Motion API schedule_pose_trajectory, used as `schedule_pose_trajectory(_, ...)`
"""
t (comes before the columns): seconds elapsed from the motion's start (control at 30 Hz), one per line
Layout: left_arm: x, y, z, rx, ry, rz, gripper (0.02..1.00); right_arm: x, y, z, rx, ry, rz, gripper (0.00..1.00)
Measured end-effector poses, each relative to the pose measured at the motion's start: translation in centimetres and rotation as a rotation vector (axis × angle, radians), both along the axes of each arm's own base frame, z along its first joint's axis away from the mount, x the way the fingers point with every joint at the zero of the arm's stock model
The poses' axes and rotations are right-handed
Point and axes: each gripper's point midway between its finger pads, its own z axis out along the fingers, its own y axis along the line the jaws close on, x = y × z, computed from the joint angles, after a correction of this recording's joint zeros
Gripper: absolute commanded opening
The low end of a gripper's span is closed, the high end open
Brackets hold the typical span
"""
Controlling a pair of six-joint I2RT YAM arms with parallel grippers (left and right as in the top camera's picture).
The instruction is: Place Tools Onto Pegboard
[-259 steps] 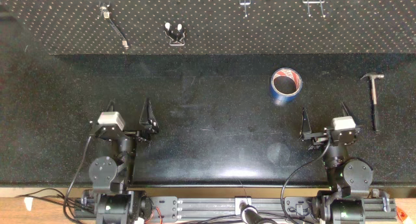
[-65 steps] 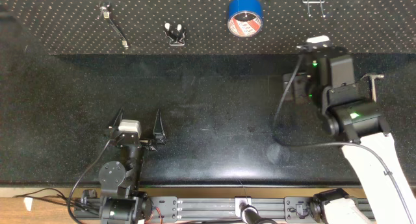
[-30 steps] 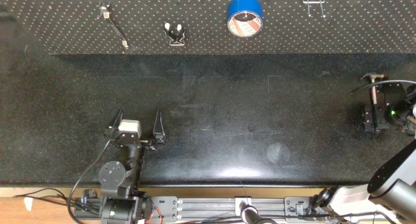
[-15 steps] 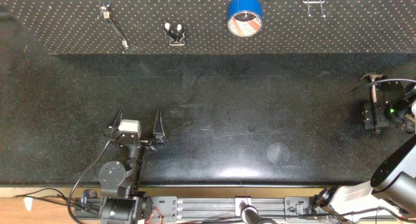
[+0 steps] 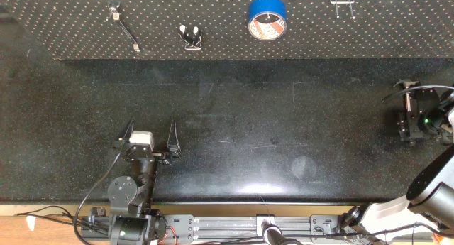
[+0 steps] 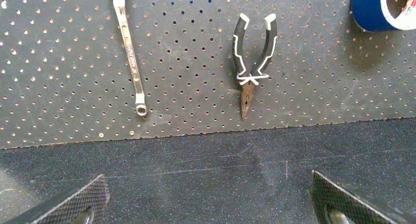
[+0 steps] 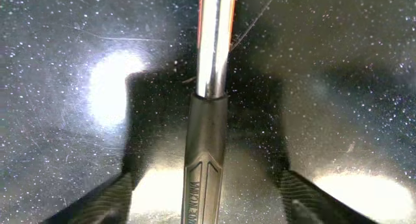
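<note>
A hammer lies on the black table at the far right; its head (image 5: 406, 84) shows in the top view, and its chrome shaft (image 7: 212, 42) and black grip (image 7: 204, 165) in the right wrist view. My right gripper (image 7: 205, 201) is low over the handle, open, one finger on each side of the grip. From above, the right gripper (image 5: 411, 121) covers most of the handle. A blue tape roll (image 5: 267, 19), pliers (image 5: 190, 37) and a wrench (image 5: 125, 28) hang on the pegboard (image 5: 71, 25). My left gripper (image 5: 151, 124) rests open near its base, holding nothing.
A bare double hook (image 5: 343, 6) sticks out of the pegboard at the upper right. The left wrist view faces the wrench (image 6: 128, 52), the pliers (image 6: 252, 62) and the edge of the tape roll (image 6: 377, 10). The table's right edge is close to the hammer.
The tape roll went from the table onto the pegboard. My right arm then swung right and came down over the hammer handle, shifting only slightly in the last second. The left arm barely moved.
</note>
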Motion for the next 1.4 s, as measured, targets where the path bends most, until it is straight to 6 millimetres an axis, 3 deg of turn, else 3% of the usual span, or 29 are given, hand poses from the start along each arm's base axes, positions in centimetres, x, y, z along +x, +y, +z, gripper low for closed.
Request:
schedule_pose_trajectory(0.2, 0.0, 0.0, 0.0, 0.000, 0.000, 0.000, 0.996, 0.2, 0.1, 0.0, 0.000, -0.004, 0.013, 0.189)
schedule_pose_trajectory(0.47, 0.0, 0.0, 0.0, 0.000, 0.000, 0.000, 0.996, 0.2, 0.0, 0.0, -0.001, -0.007, 0.012, 0.187)
schedule_pose_trajectory(0.5, 0.0, 0.0, 0.0, 0.000, 0.000, 0.000, 0.996, 0.2, 0.0, 0.0, -0.001, -0.006, 0.012, 0.128)
schedule_pose_trajectory(0.63, 0.0, 0.0, 0.0, 0.000, 0.000, 0.000, 0.996, 0.2, 0.1, 0.0, -0.001, -0.007, 0.012, 0.082)
schedule_pose_trajectory(1.03, 0.0, 0.0, 0.0, 0.000, 0.000, 0.000, 0.996, 0.5, 0.3, 0.2, 0.013, -0.026, 0.012, 0.075)
schedule_pose_trajectory(1.07, 0.0, 0.0, 0.0, 0.000, 0.000, 0.000, 0.996, 1.0, 1.0, 0.7, 0.043, -0.061, 0.015, 0.073)
schedule_pose_trajectory(1.13, 0.0, 0.0, 0.0, 0.000, 0.000, 0.000, 0.996, 2.5, 2.1, 3.5, 0.075, -0.190, 0.032, 0.073)
schedule_pose_trajectory(1.4, 0.0, 0.0, 0.0, 0.000, 0.000, 0.000, 0.996, 4.3, 5.9, 12.2, 0.130, -0.483, 0.050, 0.073)
